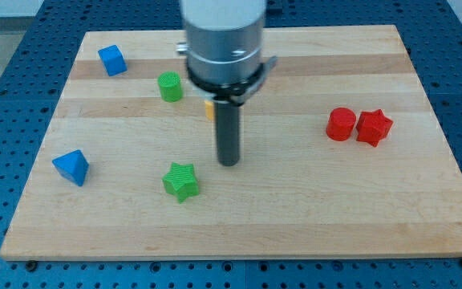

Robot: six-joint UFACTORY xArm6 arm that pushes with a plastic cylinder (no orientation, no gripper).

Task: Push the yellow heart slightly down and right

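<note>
The yellow heart (pixel 208 110) shows only as a thin yellow-orange sliver just left of my rod, at the board's upper middle; the rod hides the rest, so its shape cannot be made out. My tip (pixel 228 164) rests on the board below and slightly right of that sliver. The green star (pixel 181 181) lies to the lower left of the tip, well apart from it.
On the wooden board (pixel 295 209): a green cylinder (pixel 170 86) up and left of the rod, a blue cube (pixel 112 60) at the top left, a blue triangular block (pixel 72 167) at the left, a red cylinder (pixel 341 124) touching a red star (pixel 373 127) at the right.
</note>
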